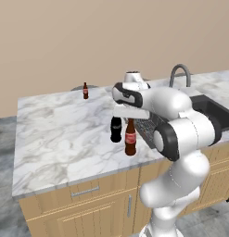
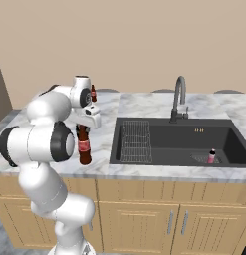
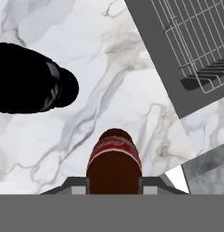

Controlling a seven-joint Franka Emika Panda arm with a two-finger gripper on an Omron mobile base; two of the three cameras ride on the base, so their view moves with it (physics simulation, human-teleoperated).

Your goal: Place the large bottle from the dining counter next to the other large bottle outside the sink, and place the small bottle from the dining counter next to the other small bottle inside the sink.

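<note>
My gripper (image 1: 130,118) is shut on the neck of the large bottle (image 1: 130,139), brown with a red label. The bottle hangs upright at the front of the marble dining counter (image 1: 55,134), just left of the sink (image 2: 174,135). In the hand view the large bottle (image 3: 114,164) sits between my fingertips (image 3: 79,186). The other large bottle (image 1: 116,129), glossy black, stands close behind it, also lying dark in the hand view (image 3: 31,79). The small bottle (image 1: 85,91) stands at the counter's far edge. Inside the sink stands the other small bottle (image 2: 211,156), pink.
A wire rack (image 2: 136,142) fills the sink's left section, close to the held bottle. A tall grey faucet (image 2: 179,97) rises behind the basin. The counter's front edge runs just below the held bottle, with wooden cabinets (image 2: 144,219) underneath.
</note>
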